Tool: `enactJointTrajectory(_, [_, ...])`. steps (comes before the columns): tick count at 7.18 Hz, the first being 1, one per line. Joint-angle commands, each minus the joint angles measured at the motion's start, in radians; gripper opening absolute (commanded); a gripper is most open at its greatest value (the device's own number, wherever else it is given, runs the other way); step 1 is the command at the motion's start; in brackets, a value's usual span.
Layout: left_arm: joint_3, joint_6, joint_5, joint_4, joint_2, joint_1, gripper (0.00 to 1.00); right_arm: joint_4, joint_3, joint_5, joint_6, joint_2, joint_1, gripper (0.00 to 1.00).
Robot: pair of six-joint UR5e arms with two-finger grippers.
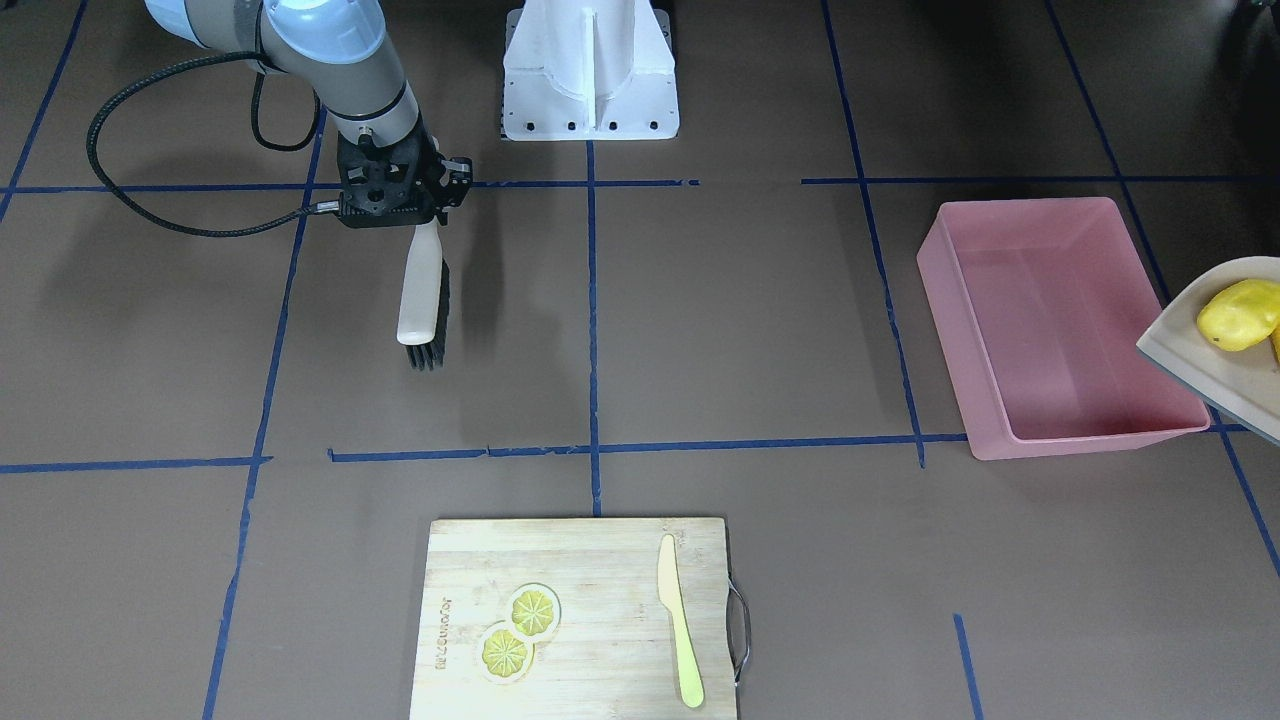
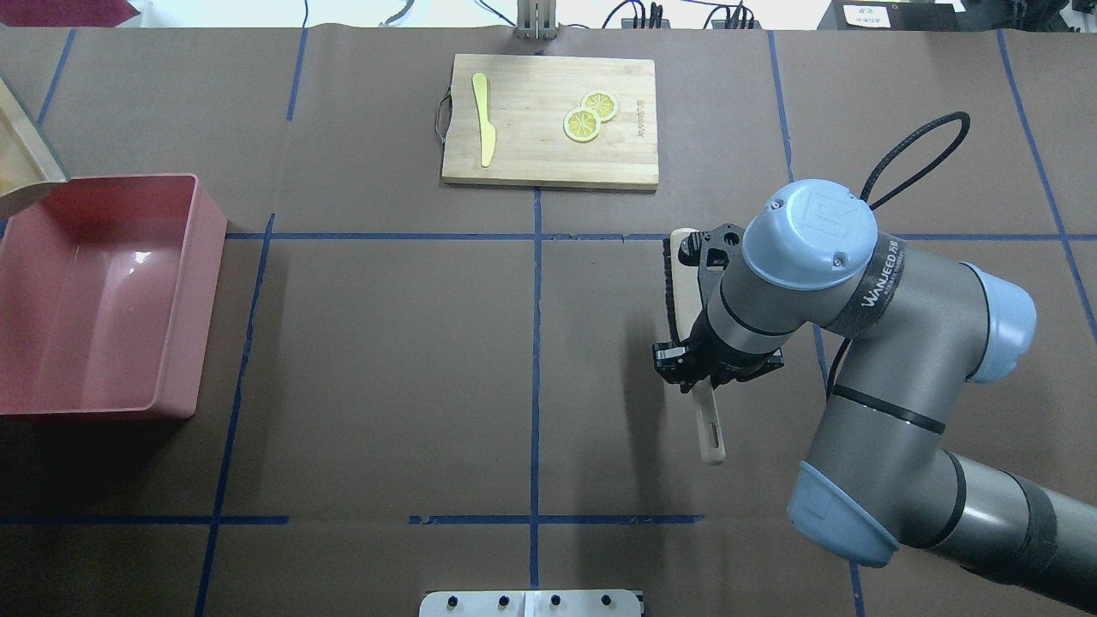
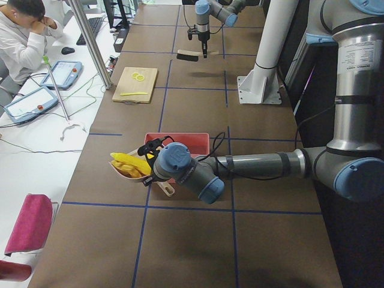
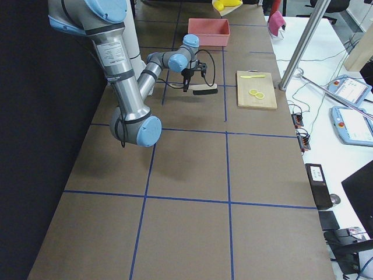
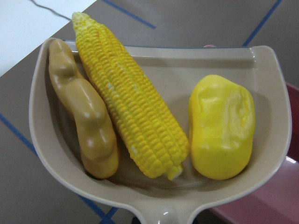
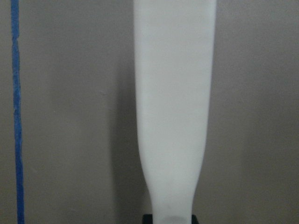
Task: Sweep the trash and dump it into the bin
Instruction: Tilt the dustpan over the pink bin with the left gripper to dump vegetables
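Note:
The trash lies in a beige dustpan (image 5: 261,70): a corn cob (image 5: 131,102) in the middle, a tan ginger root (image 5: 86,112) on one side and a yellow potato (image 5: 222,126) on the other. The left arm holds the dustpan in the air over a corner of the pink bin (image 1: 950,330), which has nothing in it. The left gripper (image 3: 150,165) shows only in the exterior left view, shut on the dustpan's handle. My right gripper (image 1: 415,215) is shut on the handle of a white brush (image 1: 422,290) with dark bristles, above the table far from the bin.
A wooden cutting board (image 1: 600,620) with two lemon slices (image 1: 520,630) and a pale yellow knife (image 1: 678,620) lies at the table's far edge. The white robot base (image 1: 590,70) stands at the near edge. A person (image 3: 24,30) sits beside the table.

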Motion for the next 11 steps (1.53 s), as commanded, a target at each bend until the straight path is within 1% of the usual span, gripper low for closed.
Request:
enactJointTrajectory(1, [-0.005, 0.177, 0.007, 0.025, 0.006, 0.030, 0.00, 0.000, 0.000, -0.002, 0.002, -0.002, -0.001, 0.00])
enactJointTrajectory(2, [-0.005, 0.229, 0.004, 0.043, 0.006, 0.066, 0.00, 0.000, 0.000, -0.002, 0.002, -0.002, 0.001, 0.00])
enactJointTrajectory(3, [-0.009, 0.240, -0.041, 0.107, 0.002, 0.066, 0.00, 0.000, 0.000, -0.002, 0.000, -0.004, 0.001, 0.00])
enactJointTrajectory(4, [-0.010, 0.245, -0.094, 0.140, -0.002, 0.063, 0.00, 0.000, 0.000, -0.002, 0.000, -0.004, 0.002, 0.00])
enactJointTrajectory(6, [-0.016, 0.271, -0.096, 0.180, -0.005, 0.058, 0.00, 0.000, 0.000, -0.002, 0.000, -0.004, 0.002, 0.00])
enactJointTrajectory(7, [-0.028, 0.273, -0.090, 0.247, -0.009, 0.032, 0.00, 0.000, 0.000, -0.004, 0.000, -0.004, 0.002, 0.00])
enactJointTrajectory(9, [-0.048, 0.274, -0.081, 0.280, -0.015, 0.023, 0.00, 0.000, 0.000, -0.005, 0.000, -0.004, 0.001, 0.00])
enactJointTrajectory(10, [-0.060, 0.273, -0.079, 0.341, -0.018, -0.039, 0.00, -0.002, 0.000, -0.005, 0.002, -0.005, 0.001, 0.00])
enactJointTrajectory(11, [-0.071, 0.279, -0.069, 0.359, -0.049, -0.041, 0.00, -0.002, 0.000, -0.005, 0.002, -0.005, 0.001, 0.00])
